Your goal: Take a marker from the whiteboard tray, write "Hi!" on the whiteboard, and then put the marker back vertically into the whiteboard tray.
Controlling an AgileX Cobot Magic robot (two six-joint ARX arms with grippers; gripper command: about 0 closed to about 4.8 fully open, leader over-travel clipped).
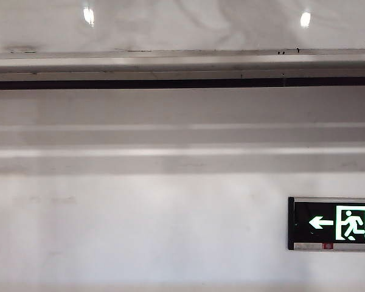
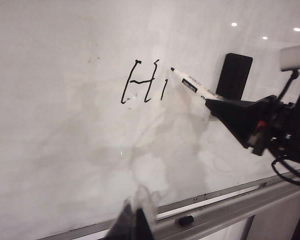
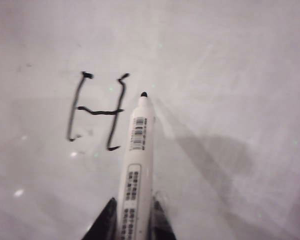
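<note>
The whiteboard carries a black "H" and a short stroke beside it. My right gripper is shut on the white barrel of the marker, uncapped, its black tip close to the board just beyond that stroke; I cannot tell if it touches. In the right wrist view the marker sticks out between my right gripper's dark fingers, right beside the "H". My left gripper hangs low before the board, jaws together and empty. The whiteboard tray runs below, holding a small black cap.
A black rectangular block sticks to the whiteboard behind the right gripper. Cables and a pale camera box ride on the right arm. The exterior view shows neither arm, only the board's lower edge, wall mouldings and a green exit sign.
</note>
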